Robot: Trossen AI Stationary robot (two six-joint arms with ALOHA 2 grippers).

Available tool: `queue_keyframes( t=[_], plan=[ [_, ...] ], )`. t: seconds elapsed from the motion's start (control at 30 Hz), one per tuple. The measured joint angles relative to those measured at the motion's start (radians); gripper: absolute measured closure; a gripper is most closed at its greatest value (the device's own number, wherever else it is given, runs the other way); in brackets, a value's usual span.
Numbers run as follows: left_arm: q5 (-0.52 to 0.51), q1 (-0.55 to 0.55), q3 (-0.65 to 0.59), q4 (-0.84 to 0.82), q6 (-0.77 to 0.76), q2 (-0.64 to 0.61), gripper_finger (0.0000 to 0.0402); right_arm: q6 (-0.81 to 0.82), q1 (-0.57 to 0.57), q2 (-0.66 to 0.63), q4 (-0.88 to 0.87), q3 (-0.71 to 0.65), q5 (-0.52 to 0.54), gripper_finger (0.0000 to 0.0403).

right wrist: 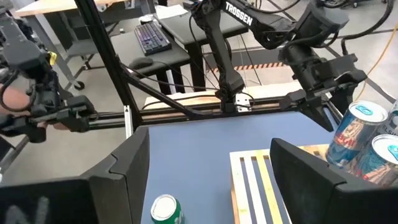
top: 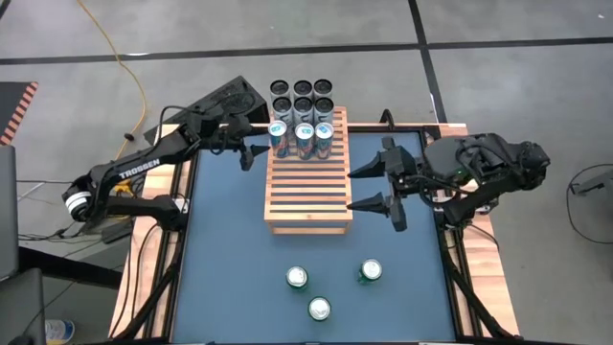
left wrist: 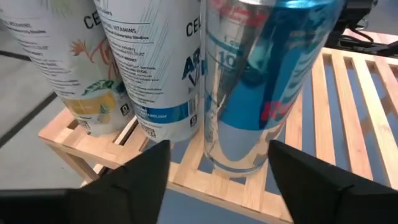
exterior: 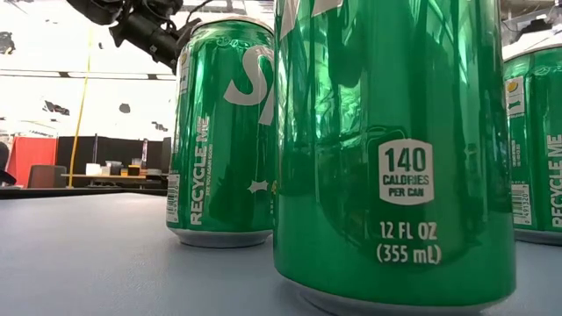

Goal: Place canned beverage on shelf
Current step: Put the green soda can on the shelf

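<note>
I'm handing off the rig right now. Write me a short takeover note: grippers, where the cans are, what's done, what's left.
Left gripper: open, empty, beside the blue can at the shelf's far end.
Right gripper: open, empty, hovering off the shelf's right edge.
Shelf: nine cans stand in three rows at its far end; the remaining slats are bare.
Done: those nine cans are placed.
Left: three green cans stand on the blue table in front of the shelf. Six white cans stand on the shelf, behind the blue ones.
</note>
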Motion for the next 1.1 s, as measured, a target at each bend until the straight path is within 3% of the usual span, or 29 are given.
queue_keyframes(
  t=[0.17, 0.37, 1.1],
  plan=[
    [0.003, 0.000, 0.000, 0.012, -0.018, 0.023, 0.0208, 0.001, 0.000, 0.009, -0.020, 0.000, 0.000, 0.0127],
    [0.006, 0.000, 0.000, 0.048, -0.041, 0.022, 0.0249, 0.002, 0.000, 0.008, -0.021, 0.000, 0.000, 0.0127],
    [-0.050, -0.043, 0.000, 0.065, -0.061, 0.022, 0.0262, 0.008, -0.004, 0.008, -0.028, 0.000, 0.001, 0.0127]
  ],
)
